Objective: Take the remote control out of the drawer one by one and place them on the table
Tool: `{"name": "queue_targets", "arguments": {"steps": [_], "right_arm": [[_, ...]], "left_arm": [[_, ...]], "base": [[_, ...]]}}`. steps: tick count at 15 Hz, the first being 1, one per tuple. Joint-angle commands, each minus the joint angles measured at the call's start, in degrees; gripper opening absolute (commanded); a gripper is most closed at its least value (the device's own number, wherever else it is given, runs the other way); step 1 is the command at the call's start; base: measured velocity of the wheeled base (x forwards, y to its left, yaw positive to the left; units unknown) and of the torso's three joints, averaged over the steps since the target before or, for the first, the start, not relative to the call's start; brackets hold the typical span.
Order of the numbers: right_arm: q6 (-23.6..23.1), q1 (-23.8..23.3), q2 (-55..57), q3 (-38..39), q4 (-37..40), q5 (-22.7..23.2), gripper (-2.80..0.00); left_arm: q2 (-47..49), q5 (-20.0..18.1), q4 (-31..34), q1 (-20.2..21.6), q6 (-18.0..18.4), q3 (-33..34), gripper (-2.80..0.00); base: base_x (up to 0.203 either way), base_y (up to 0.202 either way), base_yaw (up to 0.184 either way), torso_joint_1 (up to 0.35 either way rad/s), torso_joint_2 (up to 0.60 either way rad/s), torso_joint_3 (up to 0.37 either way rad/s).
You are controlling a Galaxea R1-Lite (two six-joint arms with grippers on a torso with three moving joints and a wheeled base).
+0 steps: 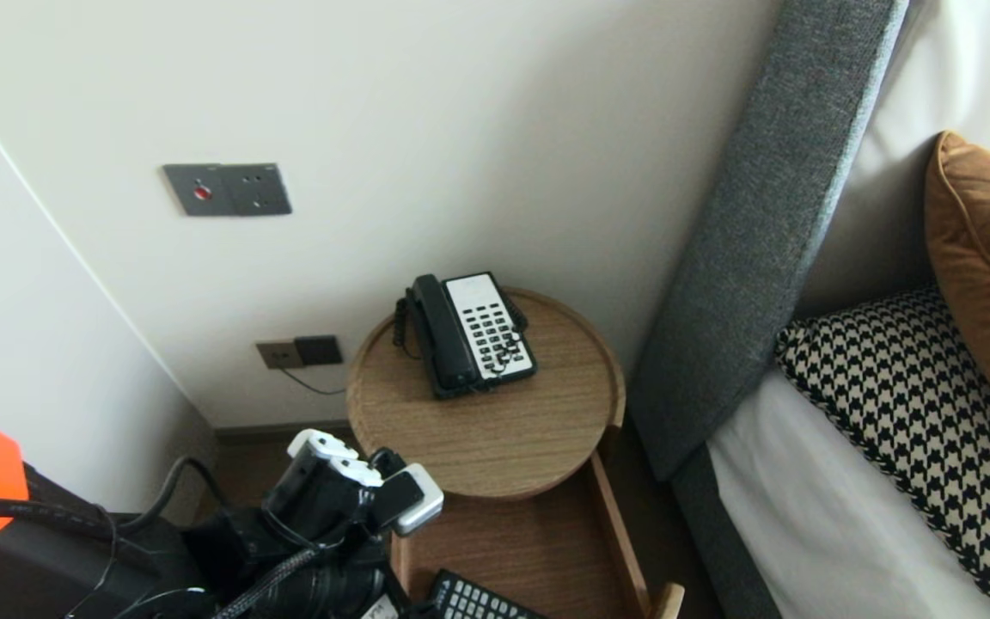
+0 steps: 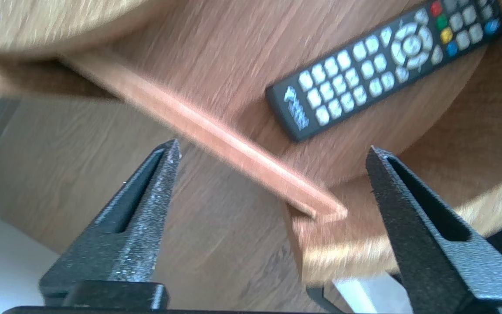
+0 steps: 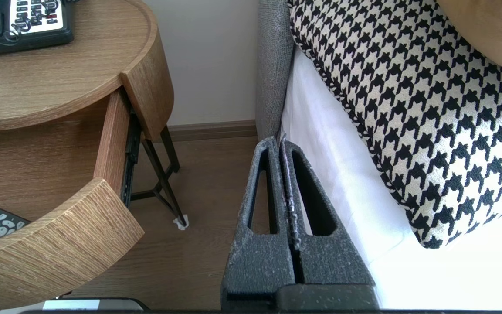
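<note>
A black remote control (image 2: pixel 386 65) with pale buttons lies flat inside the open wooden drawer (image 2: pixel 216 135) of a round bedside table (image 1: pixel 504 430). The remote (image 1: pixel 478 602) also shows at the bottom edge of the head view. My left gripper (image 2: pixel 273 147) is open and empty, hovering over the drawer's side wall near its front corner, a short way from the remote. Only the left arm's wrist (image 1: pixel 349 494) appears in the head view, at the drawer's left side. My right gripper (image 3: pixel 278 141) is shut on nothing, parked low between the table and the bed.
A black and white desk phone (image 1: pixel 469 335) sits on the tabletop. To the right stand a grey headboard (image 1: pixel 770 232), a houndstooth pillow (image 1: pixel 916 404) and a brown cushion (image 1: pixel 985 266). Wall sockets (image 1: pixel 299 352) are behind the table. The curved drawer front (image 3: pixel 59 248) juts out.
</note>
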State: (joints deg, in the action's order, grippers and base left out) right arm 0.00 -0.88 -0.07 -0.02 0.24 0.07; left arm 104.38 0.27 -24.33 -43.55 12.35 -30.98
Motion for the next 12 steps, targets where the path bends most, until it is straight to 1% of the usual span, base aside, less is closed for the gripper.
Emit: {"name": "queue_targets", "arguments": {"steps": [1, 3, 4, 7, 9, 11, 12], "right_arm": [[0.00, 0.00, -0.01, 0.02, 0.02, 0.01, -2.80], [0.00, 0.00, -0.01, -0.05, 0.02, 0.01, -2.80], [0.00, 0.00, -0.01, 0.02, 0.02, 0.01, -2.80], [0.00, 0.00, -0.01, 0.02, 0.02, 0.01, -2.80], [0.00, 0.00, -0.01, 0.02, 0.02, 0.01, -2.80], [0.00, 0.04, -0.01, 0.02, 0.02, 0.01, -2.80], [0.00, 0.00, -0.01, 0.02, 0.02, 0.01, -2.80]], "left_arm": [[2.92, -0.30, 0.78, -0.99, 1.50, -2.49, 0.00], [5.41, -0.50, 2.98, -1.31, 6.53, -4.80, 0.00], [6.89, -0.57, 3.38, -1.52, 7.78, -5.73, 0.00], [12.56, -1.07, 3.56, -1.78, 9.37, -9.40, 0.00], [14.96, -4.53, 3.64, -1.80, 12.75, -12.21, 0.00], [17.29, -5.48, 3.67, -1.89, 14.26, -13.67, 0.00], [18.36, -5.65, 3.69, -2.23, 14.35, -14.62, 0.00]], "base": [[0.000, 0.000, 0.000, 0.000, 0.00, 0.000], [0.000, 0.000, 0.000, 0.000, 0.00, 0.000], [0.000, 0.000, 0.000, 0.000, 0.00, 0.000], [0.000, 0.000, 0.000, 0.000, 0.00, 0.000], [0.000, 0.000, 0.000, 0.000, 0.00, 0.000], [0.000, 0.000, 0.000, 0.000, 0.00, 0.000], [0.000, 0.000, 0.000, 0.000, 0.00, 0.000]]}}
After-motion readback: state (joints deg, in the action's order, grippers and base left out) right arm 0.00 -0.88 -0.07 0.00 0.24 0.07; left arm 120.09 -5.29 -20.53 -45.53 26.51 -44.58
